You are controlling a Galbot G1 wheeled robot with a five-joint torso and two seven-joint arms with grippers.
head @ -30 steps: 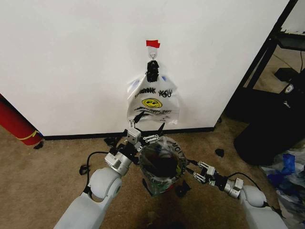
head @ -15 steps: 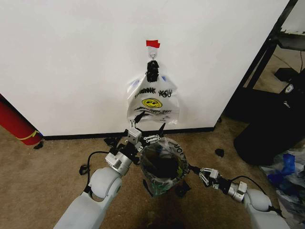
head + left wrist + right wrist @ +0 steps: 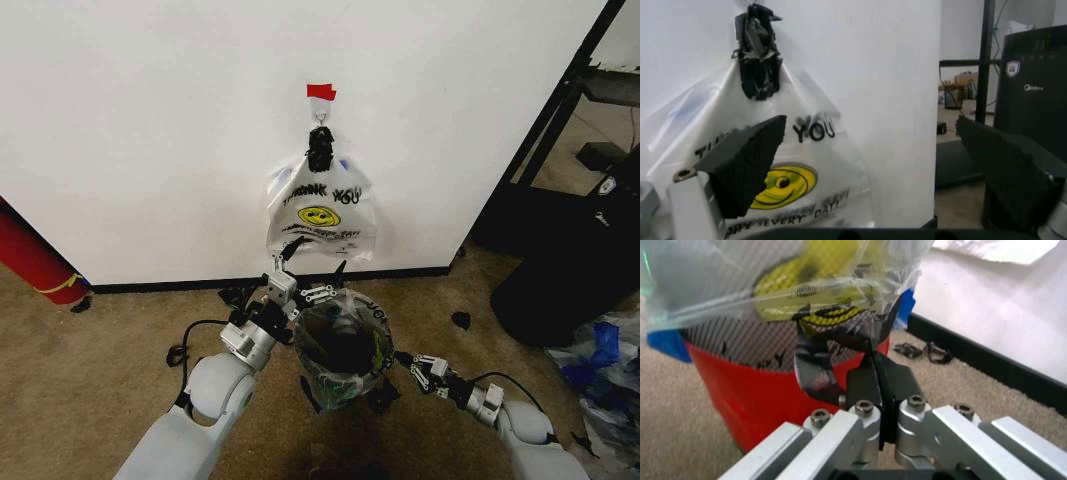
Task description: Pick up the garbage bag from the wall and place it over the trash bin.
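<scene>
The small round trash bin (image 3: 335, 350) stands on the carpet below the wall (image 3: 150, 120), its red base (image 3: 753, 405) showing in the right wrist view. The see-through garbage bag (image 3: 375, 338) is draped over its rim, crinkled, with blue patches and a yellow-green mark (image 3: 827, 315). At the bin's right side my right gripper (image 3: 408, 360) is shut on the bag's hanging edge (image 3: 873, 365). My left gripper (image 3: 312, 262) hovers open over the bin's far-left rim, its pads (image 3: 747, 160) wide apart.
A white "THANK YOU" smiley bag (image 3: 320, 215) hangs from the hook (image 3: 321, 115) under red tape (image 3: 321, 92). A red cylinder (image 3: 35, 262) leans at the left. A black bulk (image 3: 565, 285) and shelf frame (image 3: 550, 120) stand at the right, with loose plastic (image 3: 600, 375) beside them.
My right gripper has lowered a little at the bin's side, its fingers closing on the bag's edge. The left gripper has barely moved.
</scene>
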